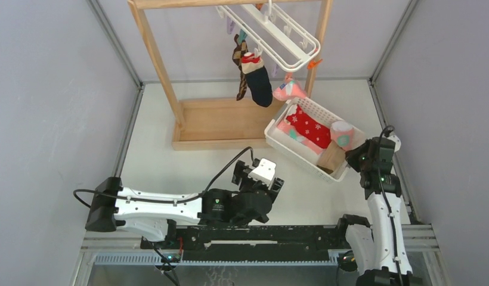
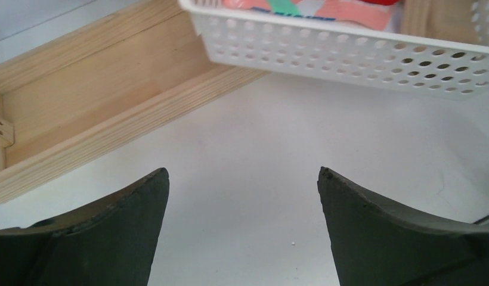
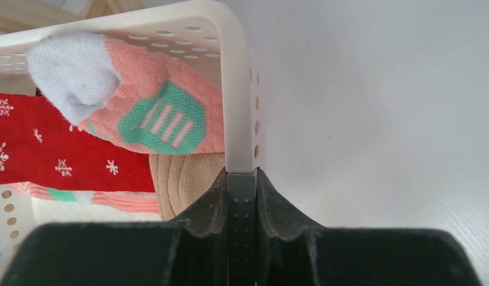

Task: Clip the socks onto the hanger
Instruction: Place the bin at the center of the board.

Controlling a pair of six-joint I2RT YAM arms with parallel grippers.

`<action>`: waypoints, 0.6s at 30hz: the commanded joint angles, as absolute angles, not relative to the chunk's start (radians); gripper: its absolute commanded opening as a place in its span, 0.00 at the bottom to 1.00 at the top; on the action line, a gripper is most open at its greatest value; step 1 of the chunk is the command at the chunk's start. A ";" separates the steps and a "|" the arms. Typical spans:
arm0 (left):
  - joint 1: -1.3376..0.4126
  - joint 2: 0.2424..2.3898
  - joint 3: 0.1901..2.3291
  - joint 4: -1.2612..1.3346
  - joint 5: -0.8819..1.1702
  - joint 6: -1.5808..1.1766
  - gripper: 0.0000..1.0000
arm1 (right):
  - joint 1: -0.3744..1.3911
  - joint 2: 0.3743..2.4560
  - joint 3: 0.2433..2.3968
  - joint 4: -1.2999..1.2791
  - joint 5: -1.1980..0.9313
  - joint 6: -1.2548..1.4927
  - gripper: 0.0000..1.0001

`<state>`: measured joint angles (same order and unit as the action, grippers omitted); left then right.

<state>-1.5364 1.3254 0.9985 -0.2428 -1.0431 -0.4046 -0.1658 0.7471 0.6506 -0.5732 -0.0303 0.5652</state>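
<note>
My left pincer (image 2: 243, 176) is wide open and holds nothing. It hangs low over the table (image 2: 248, 131), with the basket (image 1: 290, 149) just in front of it and the base of the rack (image 2: 81, 113) to its left. My right pincer (image 3: 241, 176) is closed on the near wall of the basket, at a corner, one finger inside and one outside.

Three socks hang from the hanger (image 1: 290, 42) at the top of the rack: a striped sock (image 1: 240, 65), a dark sock (image 1: 260, 83) and a hung pink sock (image 1: 288, 90). The others lie in the basket: a red sock (image 1: 310, 128) on top, a pink sock (image 3: 164, 113) partly over it at my right side, and a tan sock (image 3: 182, 179) below.

I think the step now is to take the next sock with my left pincer while the right one steadies the basket. To do it well, I should first rise above the rim and then come down from above, not push against the wall with its holes. The red sock is the easiest because it lies open on top. I should pinch it near one end and take only this fabric, so that the pink sock does not come up with it. The right grip should stay firm, because the basket seems light and may slide or tip. One corner seems to rest on the rack's base, but I cannot tell for sure.
</note>
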 commanded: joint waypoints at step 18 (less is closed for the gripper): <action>-1.542 1.213 0.936 -0.261 -1.152 -0.523 1.00 | -0.503 0.556 0.618 -0.686 0.057 0.700 0.00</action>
